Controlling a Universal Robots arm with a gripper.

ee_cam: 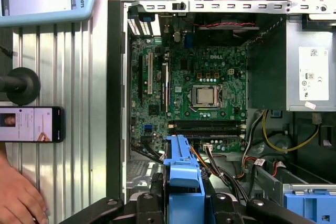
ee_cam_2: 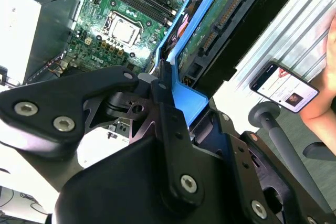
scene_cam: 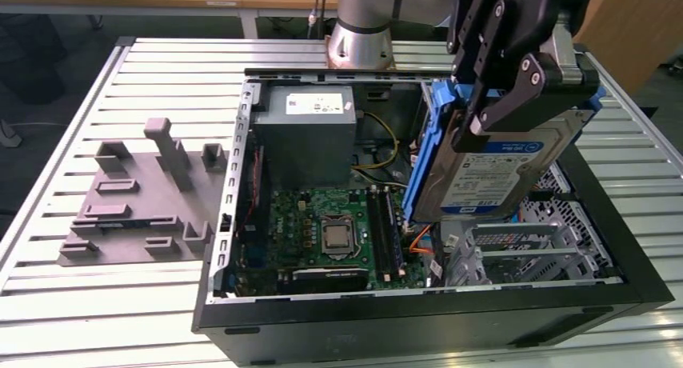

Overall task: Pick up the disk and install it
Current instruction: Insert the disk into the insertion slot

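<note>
1. Slatted metal bench (scene_cam: 160, 64) carries an open black computer case (scene_cam: 427, 320).
2. Above the case's drive-bay side, the hand (scene_cam: 501, 104) is pinching the disk (scene_cam: 497, 172) by its blue carrier frame, label facing out in the exterior view.
3. Held tilted on edge, the disk hangs just over the case's interior.
4. Below and beside the hand lies the green motherboard (ee_cam: 202, 95), with the grey power supply box (scene_cam: 304, 132) beyond.
5. Well away from the hand, a grey fixture plate (scene_cam: 133, 204) sits on the bench.
6. A phone (ee_cam: 31, 124) lies outside the case, a person's hand (ee_cam: 18, 195) near it.
</note>
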